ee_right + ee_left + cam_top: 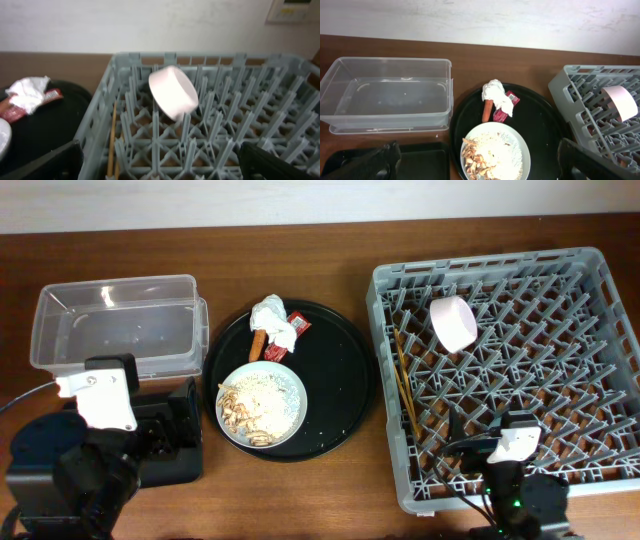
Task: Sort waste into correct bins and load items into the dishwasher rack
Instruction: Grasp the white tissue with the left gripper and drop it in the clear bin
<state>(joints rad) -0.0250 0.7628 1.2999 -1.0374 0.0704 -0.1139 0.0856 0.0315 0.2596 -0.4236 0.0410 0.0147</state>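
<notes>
Wooden counter (320, 250) carries a rice-filled bowl (262, 405) likely to spill if racked before emptying, while left tool (480, 157) and right tool (162, 162) both gape wide, empty.

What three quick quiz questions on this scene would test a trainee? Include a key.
1. True or false: the cup lies inside the dishwasher rack.
2. Where are the chopsticks? A: in the clear tub. B: on the round tray. C: in the rack.
3. Which item on the round black tray holds rice?
Key: 1 true; 2 C; 3 the white dish.
</notes>
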